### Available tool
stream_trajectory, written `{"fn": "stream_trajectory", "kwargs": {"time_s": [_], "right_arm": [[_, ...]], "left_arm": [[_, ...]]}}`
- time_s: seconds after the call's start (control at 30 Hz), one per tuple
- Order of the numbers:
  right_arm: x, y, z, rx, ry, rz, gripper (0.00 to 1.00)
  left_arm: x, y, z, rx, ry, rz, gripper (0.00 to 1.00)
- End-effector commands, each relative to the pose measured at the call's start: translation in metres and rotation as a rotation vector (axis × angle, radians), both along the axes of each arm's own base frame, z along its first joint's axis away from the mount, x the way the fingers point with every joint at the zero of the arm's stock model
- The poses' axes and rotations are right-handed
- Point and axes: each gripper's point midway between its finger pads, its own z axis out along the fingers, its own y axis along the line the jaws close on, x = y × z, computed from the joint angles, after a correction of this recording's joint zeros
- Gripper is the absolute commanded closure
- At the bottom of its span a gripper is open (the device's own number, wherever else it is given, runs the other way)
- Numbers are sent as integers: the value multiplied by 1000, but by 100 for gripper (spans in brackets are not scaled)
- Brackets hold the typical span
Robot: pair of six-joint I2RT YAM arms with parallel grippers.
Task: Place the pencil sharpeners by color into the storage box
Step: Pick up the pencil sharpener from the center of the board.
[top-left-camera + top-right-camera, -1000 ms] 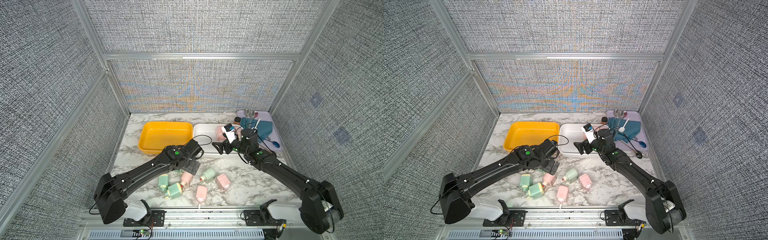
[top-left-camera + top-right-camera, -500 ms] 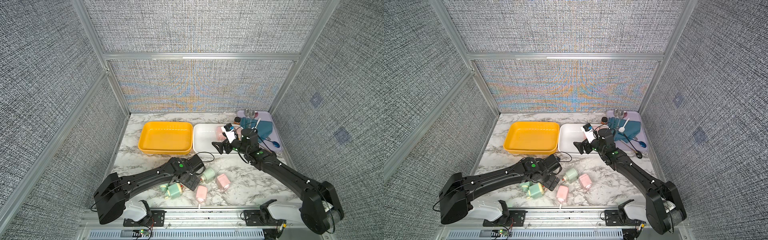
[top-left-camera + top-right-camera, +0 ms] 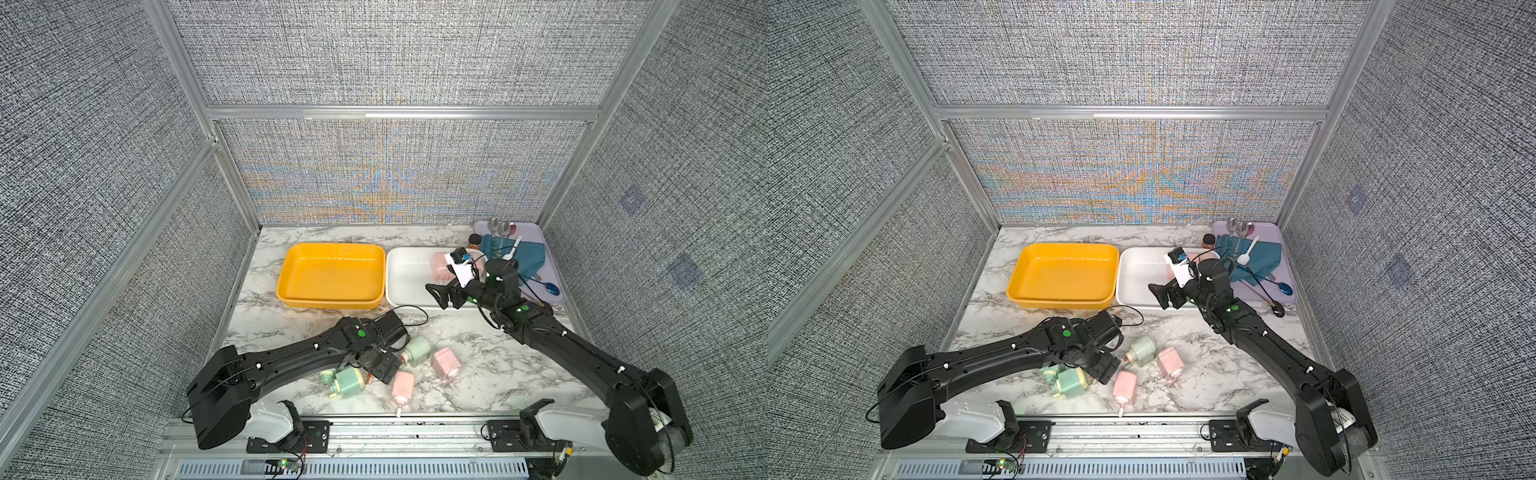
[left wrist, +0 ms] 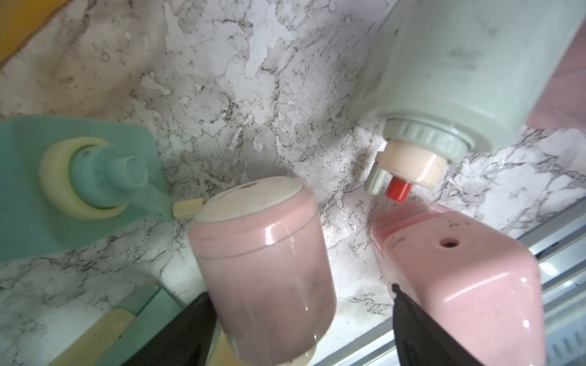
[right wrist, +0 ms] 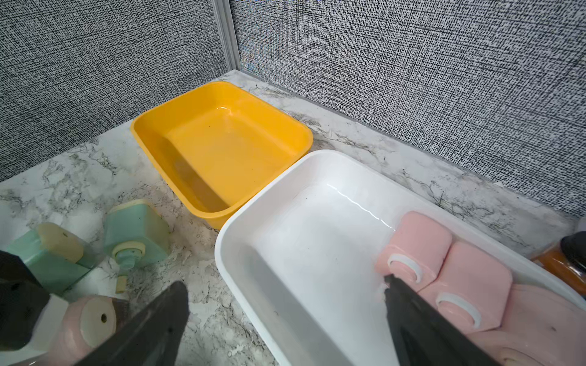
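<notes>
Marble table [image 3: 490,386] inside grey fabric walls [image 3: 374,62]. Left pincer [image 4: 298,293] stands released, its jaws straddling a pink sharpener [image 4: 263,253] lying on its side, with a gap showing at one finger. Close around this pincer lie mint green sharpeners [image 3: 348,382] and two more pink sharpeners [image 3: 445,363]. Right pincer [image 5: 285,282] is spread wide, grasping nothing, over the near rim of the white box [image 5: 241,228]. Boxed pink sharpeners [image 5: 418,244] lie just past one of its fingers. Beyond it, the yellow box [image 5: 177,104] sits just beside the white one.

No legible txt, labels or nos. anywhere in view.
</notes>
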Motion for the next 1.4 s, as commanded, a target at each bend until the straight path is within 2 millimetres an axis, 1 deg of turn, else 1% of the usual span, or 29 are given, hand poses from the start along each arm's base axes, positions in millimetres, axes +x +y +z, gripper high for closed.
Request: {"fn": "stream_trajectory", "kwargs": {"time_s": [0.0, 0.07, 0.2, 0.3, 0.53, 0.63, 0.7, 0.77, 0.9, 0.93, 1.03, 1.1, 1.2, 1.27, 1.3, 1.37], "right_arm": [[5, 1, 8, 23, -29, -9, 1], [5, 2, 7, 25, -26, -10, 1], [7, 1, 3, 18, -17, -16, 1], [7, 0, 2, 16, -12, -21, 1], [8, -1, 2, 13, -12, -33, 1], [9, -1, 2, 11, -15, -35, 1], [9, -1, 3, 12, -16, -33, 1], [9, 0, 3, 13, -16, -31, 1], [9, 0, 3, 14, -17, -31, 1], [10, 0, 3, 13, -17, -31, 1], [10, 0, 2, 12, -15, -32, 1], [10, 0, 3, 13, -18, -34, 1], [9, 1, 6, 24, -23, -27, 1], [9, 2, 9, 34, -30, -25, 1], [10, 2, 10, 37, -35, -27, 1], [11, 2, 11, 40, -39, -32, 1]], "left_arm": [[9, 6, -1, 35, -46, 42, 11], [15, 12, -4, 86, -67, 63, 13], [19, 12, -11, 115, -72, 70, 19], [22, 13, -12, 121, -92, 75, 20], [20, 10, -15, 96, -86, 62, 23], [20, 9, -17, 95, -83, 62, 27], [21, 7, -16, 85, -84, 62, 34], [21, 5, -14, 75, -87, 60, 38], [21, 5, -13, 73, -89, 53, 40], [21, 6, -12, 75, -90, 51, 43], [21, 5, -10, 70, -91, 53, 55], [22, 3, -4, 53, -98, 60, 68], [24, -5, 8, 3, -112, 57, 82], [27, -8, 17, -26, -135, 57, 90], [29, -7, 21, -32, -149, 59, 98], [33, -5, 29, -33, -174, 69, 100]]}}
